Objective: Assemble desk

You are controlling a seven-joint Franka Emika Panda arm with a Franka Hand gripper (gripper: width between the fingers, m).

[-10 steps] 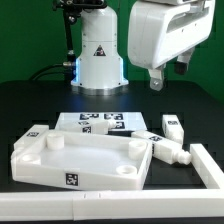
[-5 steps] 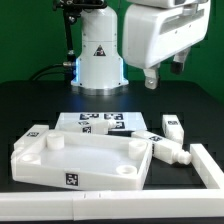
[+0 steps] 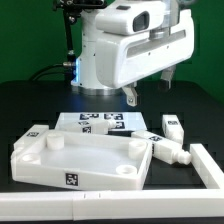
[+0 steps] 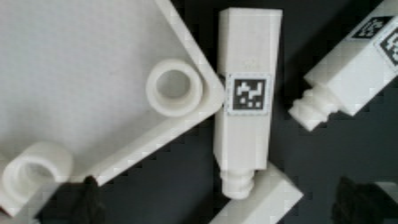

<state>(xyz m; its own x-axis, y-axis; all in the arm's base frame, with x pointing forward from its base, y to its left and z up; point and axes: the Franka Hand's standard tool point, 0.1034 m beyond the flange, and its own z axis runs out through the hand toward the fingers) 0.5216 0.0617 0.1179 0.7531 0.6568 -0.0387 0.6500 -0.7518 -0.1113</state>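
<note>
The hand (image 3: pixel 150 90) hangs above the counter (image 3: pixel 30 105), fingers spread wide and nothing between them. In the wrist view a leg (image 4: pixel 247 95) lies directly beneath it, tag up. The leg is just beside the desk panel (image 4: pixel 71 60); whether the two touch I cannot tell. A second leg (image 4: pixel 347 65) lies near it on the far side from the panel.

The step looks like picking up that leg. To do it well, set the fingers across the leg's two long faces near its middle and come straight down. Keep one finger clear of the panel's rim. Leave the pegged end free for a corner hole (image 4: pixel 173 88).

The tags on the leg and the marker board (image 3: pixel 100 121) are black-and-white patterns, not letters. The arm's base (image 3: pixel 100 65) shows a triangle sign (image 3: pixel 99 52). No brand is readable.
</note>
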